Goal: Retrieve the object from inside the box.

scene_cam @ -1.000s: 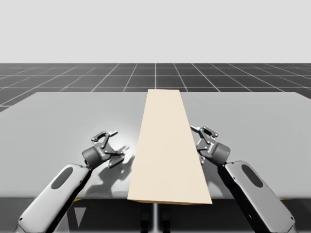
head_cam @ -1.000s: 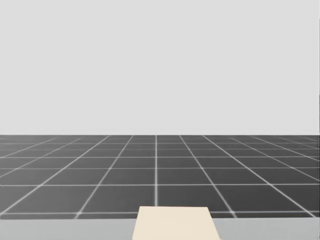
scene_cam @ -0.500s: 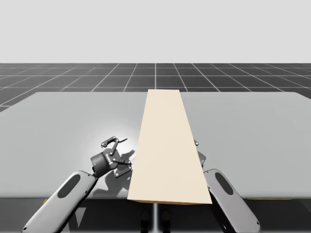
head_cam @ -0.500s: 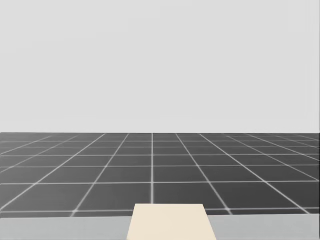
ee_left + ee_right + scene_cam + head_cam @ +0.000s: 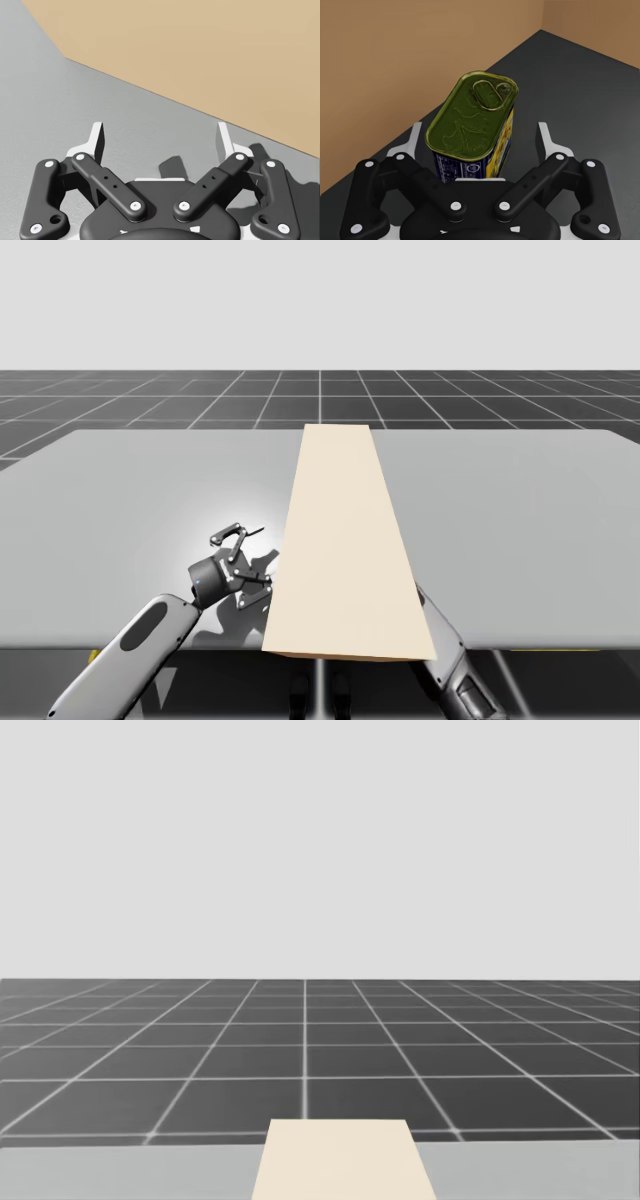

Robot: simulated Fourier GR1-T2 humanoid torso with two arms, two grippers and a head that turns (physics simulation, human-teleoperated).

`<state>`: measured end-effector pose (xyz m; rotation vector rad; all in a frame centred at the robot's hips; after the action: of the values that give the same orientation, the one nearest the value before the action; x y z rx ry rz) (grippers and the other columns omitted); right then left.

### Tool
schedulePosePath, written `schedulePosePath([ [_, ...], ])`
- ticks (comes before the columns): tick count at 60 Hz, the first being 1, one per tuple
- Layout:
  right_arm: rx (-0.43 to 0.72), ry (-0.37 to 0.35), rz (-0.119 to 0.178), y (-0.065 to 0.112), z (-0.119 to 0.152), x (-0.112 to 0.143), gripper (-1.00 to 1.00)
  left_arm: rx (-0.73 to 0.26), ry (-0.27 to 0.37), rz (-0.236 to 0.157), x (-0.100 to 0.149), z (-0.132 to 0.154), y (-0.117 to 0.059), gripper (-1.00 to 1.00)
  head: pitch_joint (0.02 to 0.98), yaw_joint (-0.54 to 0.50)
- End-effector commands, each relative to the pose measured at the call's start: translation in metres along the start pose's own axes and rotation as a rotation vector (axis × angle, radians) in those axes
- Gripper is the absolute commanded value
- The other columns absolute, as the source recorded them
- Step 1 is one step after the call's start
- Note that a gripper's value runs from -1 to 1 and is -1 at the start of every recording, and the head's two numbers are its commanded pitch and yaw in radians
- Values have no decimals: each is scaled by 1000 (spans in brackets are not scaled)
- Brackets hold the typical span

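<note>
Two grippers work at one long beige box [image 5: 345, 540] that lies down the middle of the grey counter [image 5: 150, 480]. The left gripper [image 5: 160, 139] hangs released over bare counter, just beside the box's outer wall. The right arm [image 5: 445, 652] passes under the box's near end, which screens it from above. Inside, a rectangular can [image 5: 472, 117] with a gold-green lid stands on the dark floor near a side wall, between the spread fingers of the right gripper [image 5: 480, 134]. Neither finger appears to touch it.

Bright, even light; left gripper [image 5: 160, 136] casts a soft shadow on the table [image 5: 45, 100]; inside the box [image 5: 395, 55], dimmer.
</note>
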<state>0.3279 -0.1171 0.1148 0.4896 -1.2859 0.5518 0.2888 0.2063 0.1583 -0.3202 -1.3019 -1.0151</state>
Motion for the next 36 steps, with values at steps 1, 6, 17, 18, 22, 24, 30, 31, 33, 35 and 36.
schedulePosePath([
  [1, -13, 56, 43, 3, -18, -10, -928, -2, 2, -12, -1, 0, -1, -1000, 105, -32],
  [6, -20, 59, 60, 6, -14, -10, 1000, -3, 5, -23, -1, 0, -2, -1000, 103, -31],
  [17, -26, 67, 63, -3, 13, -1, 1000, 1, 3, -28, -1, 0, -3, -1000, 98, -26],
  [18, -26, 63, 65, -4, 15, 0, 1000, 0, 3, -27, -1, 0, -3, -1000, 98, -26],
  [22, -24, 28, 93, -17, 33, 3, 1000, 2, 3, -27, -1, 0, -2, -1000, 99, -26],
  [24, -33, 16, 112, -25, 45, 5, 1000, 3, 4, -28, -1, 0, -2, -1000, 100, -26],
  [30, -71, -23, 127, -50, 80, 9, 1000, 9, 2, -24, -1, 1, -1, -1000, 98, -26],
  [31, -88, -35, 126, -57, 90, 11, 1000, 11, 1, -23, -1, 1, 0, -1000, 97, -27],
  [33, -106, -45, 124, -64, 98, 12, 1000, 14, 0, -22, -1, 2, 0, -1000, 97, -27],
  [35, -138, -63, 133, -72, 110, 15, 1000, 16, -2, -20, -1, 2, 1, -1000, 97, -27],
  [36, -145, -67, 132, -74, 112, 16, 1000, 17, -2, -20, -1, 2, 1, -1000, 96, -27],
])
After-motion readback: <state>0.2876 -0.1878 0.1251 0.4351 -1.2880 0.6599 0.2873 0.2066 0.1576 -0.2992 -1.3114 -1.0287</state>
